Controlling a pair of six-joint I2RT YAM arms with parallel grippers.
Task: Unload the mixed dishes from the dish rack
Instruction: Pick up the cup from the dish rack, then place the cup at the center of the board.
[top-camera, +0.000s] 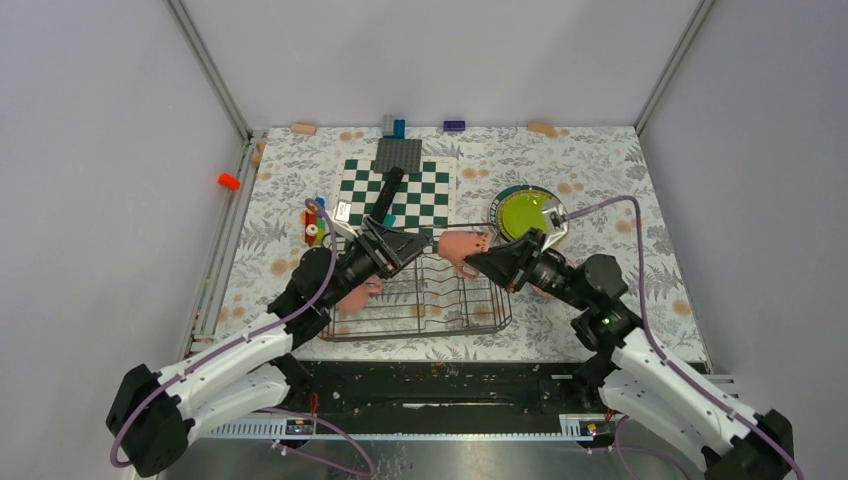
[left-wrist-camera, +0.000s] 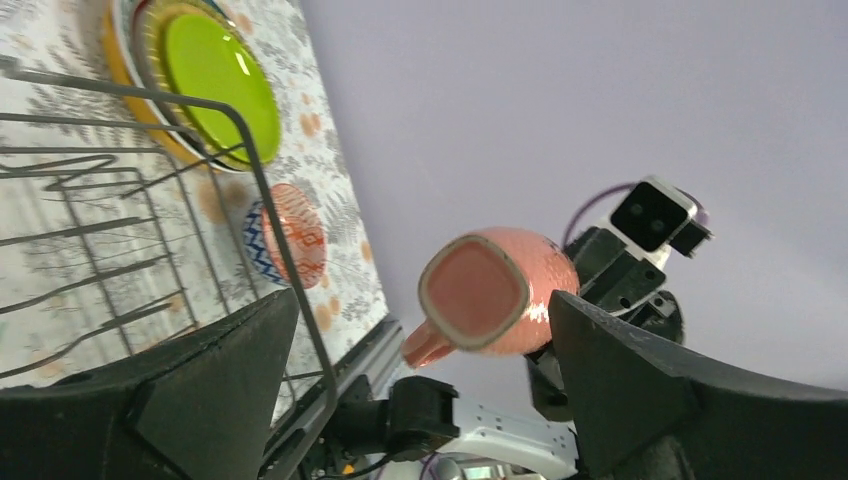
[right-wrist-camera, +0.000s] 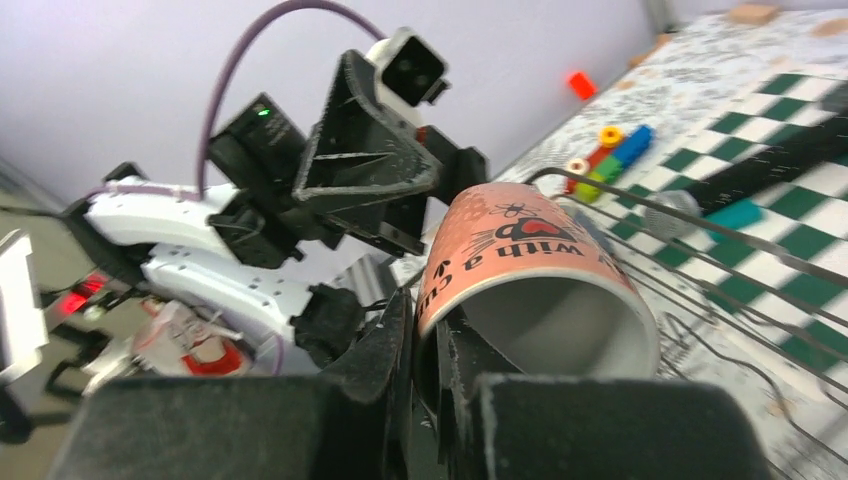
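Pink mug pinched at rim by right gripper, held over dish rack's far-right edge. Lettering legible: "with a cu…" (rest wraps out of sight), heart motif above. Left gripper spread wide, empty, over middle of rack's far side. Lime-green plate beyond rack's far-right corner.

Both arms reach inward; left hand gapes wide, right hand is clamped tight.

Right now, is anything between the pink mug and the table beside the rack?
Yes. The right gripper holds the pink mug over the dish rack's right side; just past it sit the stacked plates and a patterned bowl.
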